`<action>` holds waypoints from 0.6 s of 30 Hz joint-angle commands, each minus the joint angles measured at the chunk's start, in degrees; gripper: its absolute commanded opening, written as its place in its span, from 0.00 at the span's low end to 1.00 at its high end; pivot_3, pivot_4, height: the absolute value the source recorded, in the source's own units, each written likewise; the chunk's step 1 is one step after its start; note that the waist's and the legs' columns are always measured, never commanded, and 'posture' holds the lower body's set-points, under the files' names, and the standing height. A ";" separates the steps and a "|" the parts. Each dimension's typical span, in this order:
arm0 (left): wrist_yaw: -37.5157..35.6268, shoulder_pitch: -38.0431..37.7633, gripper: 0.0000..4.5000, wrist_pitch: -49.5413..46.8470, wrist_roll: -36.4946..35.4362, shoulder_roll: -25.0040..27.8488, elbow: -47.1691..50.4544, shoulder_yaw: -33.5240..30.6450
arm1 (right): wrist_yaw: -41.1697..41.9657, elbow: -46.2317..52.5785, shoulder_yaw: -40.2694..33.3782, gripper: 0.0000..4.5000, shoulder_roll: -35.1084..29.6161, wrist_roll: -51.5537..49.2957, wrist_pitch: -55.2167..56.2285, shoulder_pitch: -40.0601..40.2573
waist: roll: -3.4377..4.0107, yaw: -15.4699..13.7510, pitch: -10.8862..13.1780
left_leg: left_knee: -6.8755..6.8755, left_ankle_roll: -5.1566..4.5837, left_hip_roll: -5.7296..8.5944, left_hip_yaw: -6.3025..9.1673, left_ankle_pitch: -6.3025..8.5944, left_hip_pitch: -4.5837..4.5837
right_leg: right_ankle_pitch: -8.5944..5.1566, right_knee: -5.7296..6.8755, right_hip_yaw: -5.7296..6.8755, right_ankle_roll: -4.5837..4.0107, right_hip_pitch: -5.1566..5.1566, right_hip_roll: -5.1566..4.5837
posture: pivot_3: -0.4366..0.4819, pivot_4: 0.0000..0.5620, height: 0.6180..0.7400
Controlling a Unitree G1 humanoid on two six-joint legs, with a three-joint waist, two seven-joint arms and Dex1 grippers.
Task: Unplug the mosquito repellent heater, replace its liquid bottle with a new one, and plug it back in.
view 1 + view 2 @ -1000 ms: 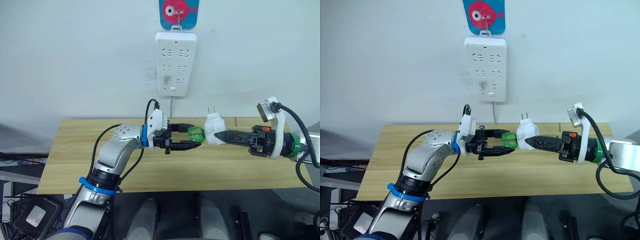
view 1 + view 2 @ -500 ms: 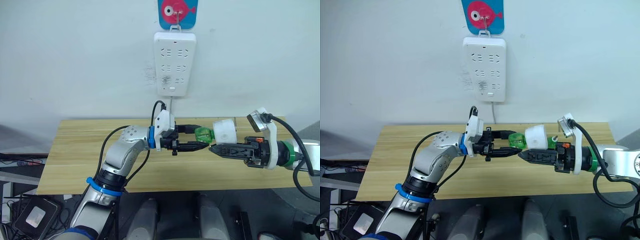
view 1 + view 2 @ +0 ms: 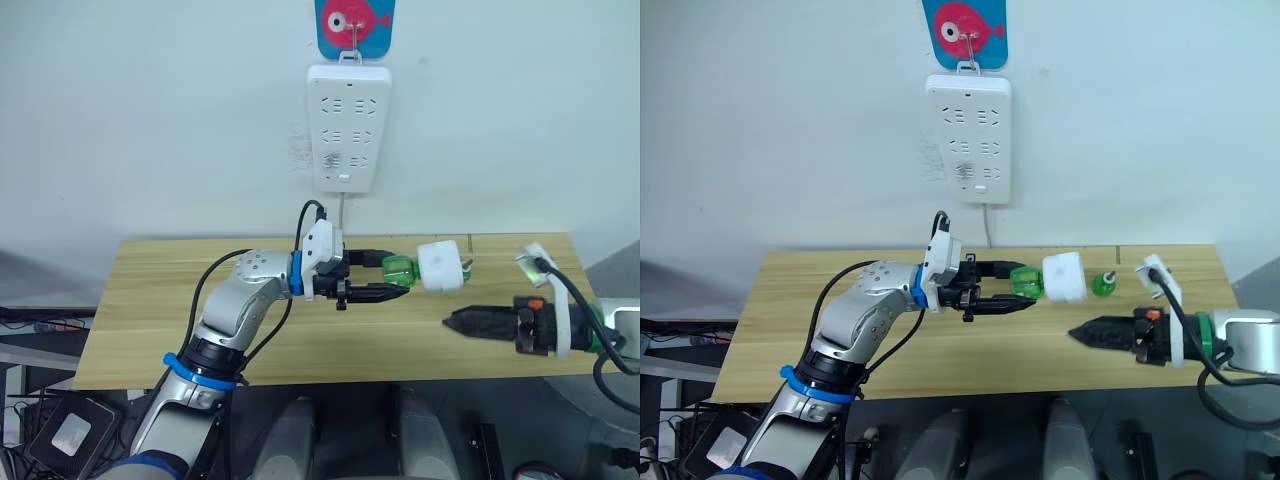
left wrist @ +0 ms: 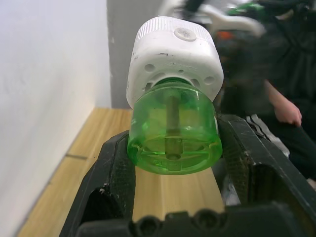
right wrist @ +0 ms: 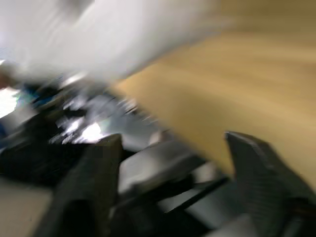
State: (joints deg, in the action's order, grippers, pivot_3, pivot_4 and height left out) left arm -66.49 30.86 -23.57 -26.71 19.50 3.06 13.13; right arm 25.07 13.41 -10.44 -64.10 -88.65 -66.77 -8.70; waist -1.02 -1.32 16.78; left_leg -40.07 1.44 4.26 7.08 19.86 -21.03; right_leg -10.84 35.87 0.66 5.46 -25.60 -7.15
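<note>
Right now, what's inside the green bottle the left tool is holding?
Through the clear green plastic bottle a thin central rod shows, running up toward the small white rounded plastic heater. The rod's upper end is hidden inside it.

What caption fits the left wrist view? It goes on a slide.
Left gripper clamps the green liquid bottle, still seated in the white mosquito repellent heater.

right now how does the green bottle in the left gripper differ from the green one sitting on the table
The held bottle lies sideways in the air, clamped by the fingers of the left gripper; the table bottle stands on the table with nothing gripping it. The held bottle is joined to the white heater; the table bottle is on its own. Both are clear green.
</note>
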 commanded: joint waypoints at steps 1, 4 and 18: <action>-2.63 -0.98 0.52 -0.87 -2.20 1.98 4.65 -0.10 | 1.51 -3.37 -1.66 0.47 2.02 5.16 2.00 -4.49 | 0.02 0.04 -0.01 | 0.00 0.00 -0.02 -0.02 0.00 0.00 | 0.00 -0.01 -0.01 0.00 -0.01 0.02 | 0.53 0.47 1.00; -4.06 -1.61 0.52 -2.46 -3.26 3.76 6.34 -0.06 | 2.71 -5.50 -0.35 0.22 4.66 9.24 2.11 -7.85 | 0.02 -0.02 -0.01 | 0.00 0.00 -0.01 0.00 0.00 -0.01 | 0.00 -0.02 -0.02 0.00 -0.01 0.01 | 0.54 0.46 1.00; 0.17 -0.89 0.52 -5.37 -4.38 3.29 7.00 -1.84 | -0.82 4.18 1.48 0.01 16.79 -0.70 -6.25 -8.38 | -0.01 -0.29 -0.03 | 0.00 0.01 0.02 0.27 0.00 -0.05 | 0.00 -0.03 0.01 0.00 -0.02 -0.02 | 0.56 0.45 1.00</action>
State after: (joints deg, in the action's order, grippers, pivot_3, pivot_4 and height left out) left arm -67.72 29.35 -29.67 -30.47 23.36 9.02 12.60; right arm 24.72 13.59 -7.82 -46.83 -84.73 -71.87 -18.47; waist -1.04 -1.61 16.74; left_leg -40.08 1.45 4.28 7.40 19.86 -21.08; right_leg -10.84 35.84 0.71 5.46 -25.60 -7.17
